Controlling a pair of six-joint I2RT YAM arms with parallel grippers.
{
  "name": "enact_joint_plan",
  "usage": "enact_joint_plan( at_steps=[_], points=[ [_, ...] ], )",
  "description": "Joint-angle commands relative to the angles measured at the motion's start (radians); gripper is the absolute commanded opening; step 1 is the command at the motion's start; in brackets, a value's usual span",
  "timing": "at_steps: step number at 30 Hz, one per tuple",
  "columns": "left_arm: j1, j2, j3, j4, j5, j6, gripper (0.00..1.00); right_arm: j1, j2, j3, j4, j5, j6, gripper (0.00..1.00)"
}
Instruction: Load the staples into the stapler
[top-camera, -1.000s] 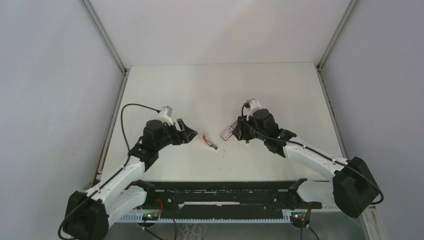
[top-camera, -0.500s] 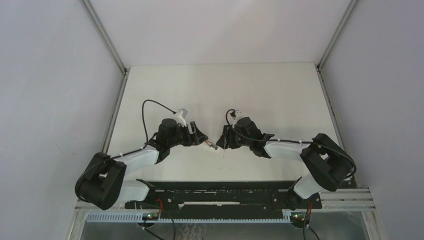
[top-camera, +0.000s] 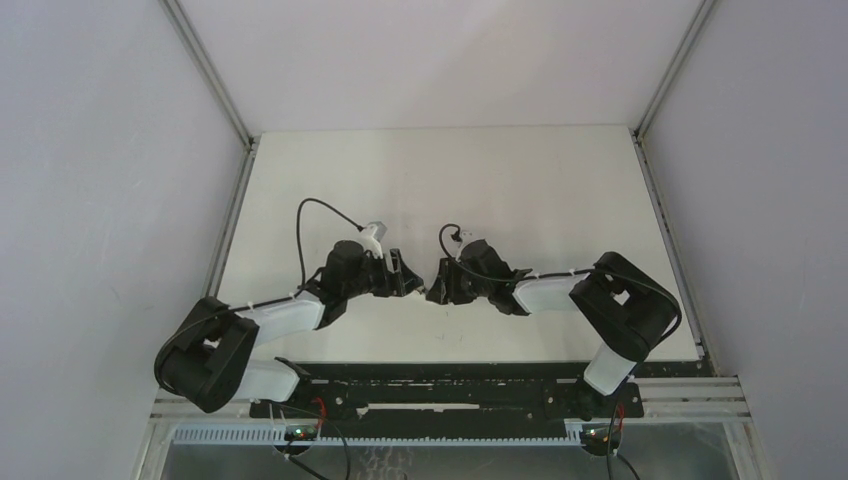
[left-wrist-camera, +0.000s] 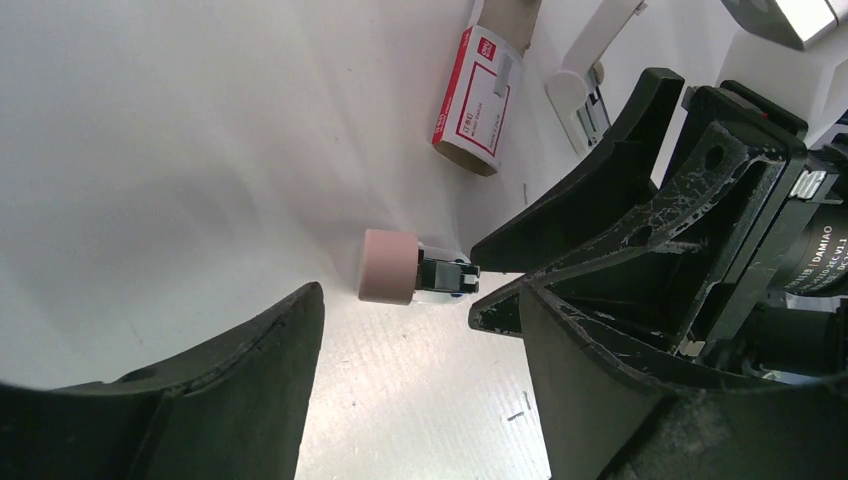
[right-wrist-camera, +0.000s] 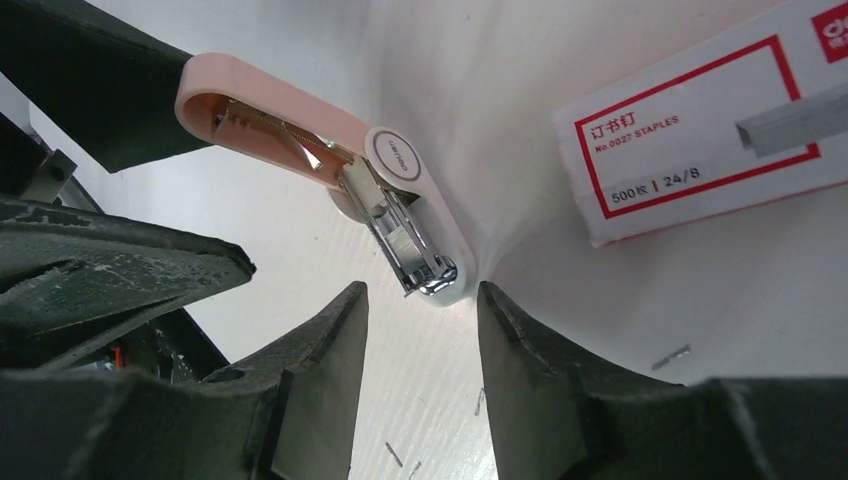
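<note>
The stapler (right-wrist-camera: 400, 190) is small, pink and white, and lies on the table with its metal staple channel showing. In the left wrist view its pink end (left-wrist-camera: 390, 265) faces me. The staples box (right-wrist-camera: 700, 150) is white with a red border and lies flat just beyond the stapler; it also shows in the left wrist view (left-wrist-camera: 478, 100). My left gripper (left-wrist-camera: 400, 335) is open, low over the table, with the stapler just past its tips. My right gripper (right-wrist-camera: 420, 300) is open, facing it, with the stapler's metal end at its fingertips. In the top view the grippers (top-camera: 425, 283) meet and hide the box.
Several loose staples (right-wrist-camera: 670, 357) lie on the white table near my right fingers. My left gripper's black fingers (right-wrist-camera: 110, 270) fill the left of the right wrist view, very near the stapler. Grey walls stand at the table's sides.
Both arms have come down low and moved inward toward each other. The grippers now face each other across the stapler. The staples box and stapler have stayed in place.
</note>
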Motion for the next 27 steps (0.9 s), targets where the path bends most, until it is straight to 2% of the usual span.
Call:
enact_joint_plan(
  at_steps=[1, 9, 27],
  points=[
    [-0.018, -0.026, 0.041, 0.023, -0.062, 0.055, 0.75, 0.013, 0.019, 0.04, 0.055, -0.011, 0.02, 0.44],
    [-0.052, -0.091, 0.03, 0.03, -0.135, 0.115, 0.75, 0.015, 0.05, 0.047, 0.057, -0.008, 0.031, 0.41],
    [-0.138, -0.123, -0.005, 0.061, -0.129, 0.121, 0.75, 0.015, 0.066, 0.051, 0.039, 0.021, 0.033, 0.37]
  ],
)
